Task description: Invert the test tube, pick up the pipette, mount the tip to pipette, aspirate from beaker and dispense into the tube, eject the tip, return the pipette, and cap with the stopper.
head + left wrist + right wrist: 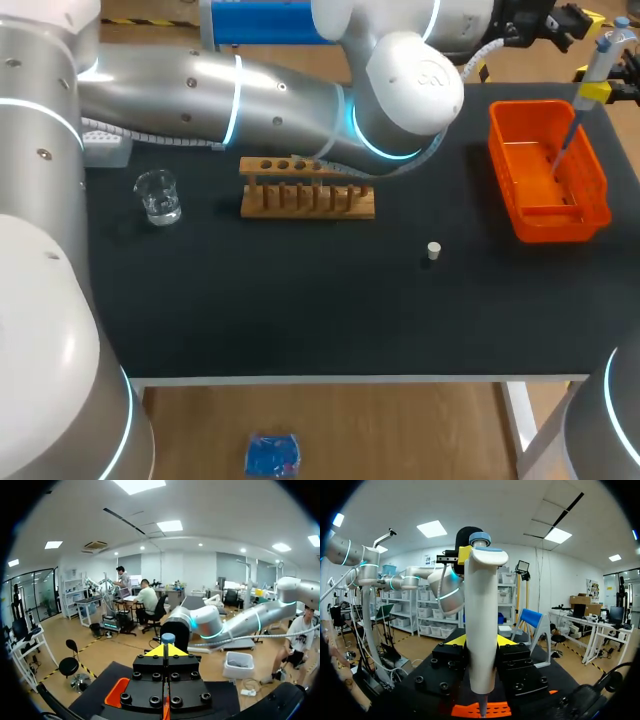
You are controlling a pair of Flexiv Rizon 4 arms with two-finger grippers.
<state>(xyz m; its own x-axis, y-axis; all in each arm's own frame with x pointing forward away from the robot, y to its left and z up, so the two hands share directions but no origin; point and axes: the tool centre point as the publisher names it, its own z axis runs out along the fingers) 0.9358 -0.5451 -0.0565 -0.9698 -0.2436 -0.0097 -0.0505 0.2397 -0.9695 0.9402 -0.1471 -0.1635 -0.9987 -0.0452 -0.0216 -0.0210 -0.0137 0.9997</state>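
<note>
Obstruction: left arm [200, 95] lies across the back of the table [300, 300], above the wooden rack [307, 200].
Right gripper [480, 640]: clamped on the pipette [481, 620], which stands upright.
Left gripper [167, 650]: tips pressed together, just beside the pipette's blue top.
Pipette position: over the orange basket [548, 228], with its thin lower end inside.
Beaker [157, 195]: clear liquid, left of the rack.
Stopper [433, 250]: alone on the mat, between rack and basket.
Markings: emblem on the arm joint, too faint to read.

Silver-white arms [180, 85] carry cyan light rings, black grippers [165, 651], yellow tips [155, 652]
</note>
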